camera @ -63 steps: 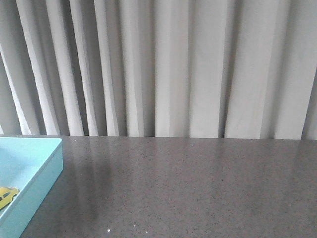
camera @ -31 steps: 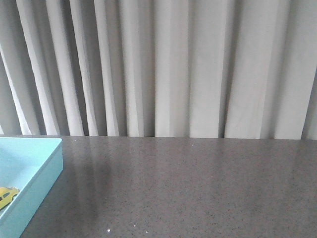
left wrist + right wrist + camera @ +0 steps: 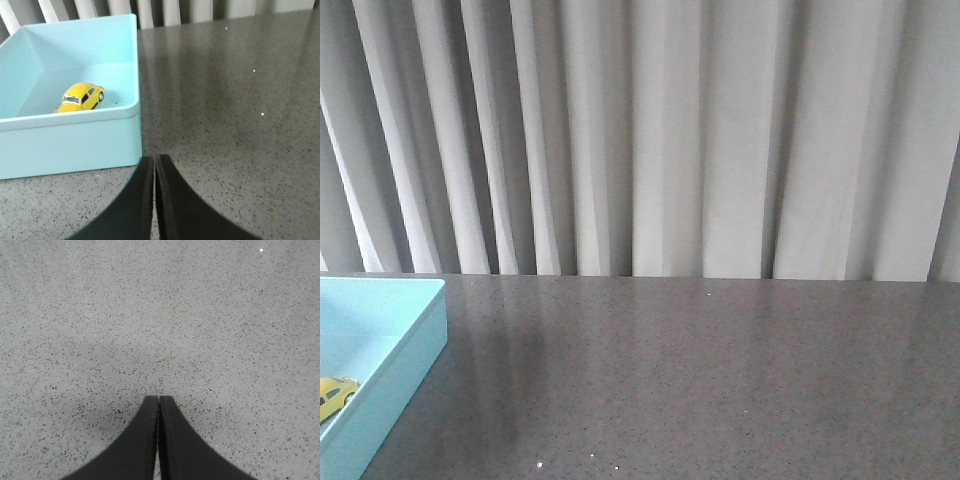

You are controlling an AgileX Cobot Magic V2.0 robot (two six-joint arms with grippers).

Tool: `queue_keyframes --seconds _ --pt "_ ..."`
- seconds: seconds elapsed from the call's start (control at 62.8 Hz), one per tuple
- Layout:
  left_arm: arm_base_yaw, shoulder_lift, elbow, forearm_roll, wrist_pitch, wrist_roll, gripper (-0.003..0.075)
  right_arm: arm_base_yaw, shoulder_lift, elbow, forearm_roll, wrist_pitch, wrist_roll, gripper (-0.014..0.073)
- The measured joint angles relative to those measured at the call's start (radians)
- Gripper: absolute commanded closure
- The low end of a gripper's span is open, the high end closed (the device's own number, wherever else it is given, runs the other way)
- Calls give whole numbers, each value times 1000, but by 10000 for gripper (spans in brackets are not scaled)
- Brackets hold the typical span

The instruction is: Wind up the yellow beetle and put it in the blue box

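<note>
The yellow beetle (image 3: 80, 97) rests on its wheels inside the blue box (image 3: 75, 142), close to the box's near wall. In the front view the yellow beetle (image 3: 333, 393) peeks over the wall of the blue box (image 3: 405, 375) at the far left. My left gripper (image 3: 154, 159) is shut and empty, just outside the box's near corner. Over bare speckled tabletop, my right gripper (image 3: 158, 399) is shut with nothing between its fingers. Neither gripper shows in the front view.
A dark grey speckled table (image 3: 720, 370) runs to a pale pleated curtain (image 3: 670, 140) at the back. Only the blue box stands on it, at the left.
In the front view the yellow beetle sits in the same place in the box as a second ago. Nothing differs.
</note>
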State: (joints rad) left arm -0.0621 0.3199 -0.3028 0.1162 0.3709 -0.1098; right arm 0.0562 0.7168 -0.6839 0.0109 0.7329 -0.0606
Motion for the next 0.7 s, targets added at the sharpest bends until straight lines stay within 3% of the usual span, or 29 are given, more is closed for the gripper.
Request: queue_keyframes --seconds 0.382,0.701 --pt "39 -324 306 1 -302 -18 727 0 0 0 0 3 0 601" --pt "39 -330 327 9 -351 -18 725 0 0 0 0 7 0 601"
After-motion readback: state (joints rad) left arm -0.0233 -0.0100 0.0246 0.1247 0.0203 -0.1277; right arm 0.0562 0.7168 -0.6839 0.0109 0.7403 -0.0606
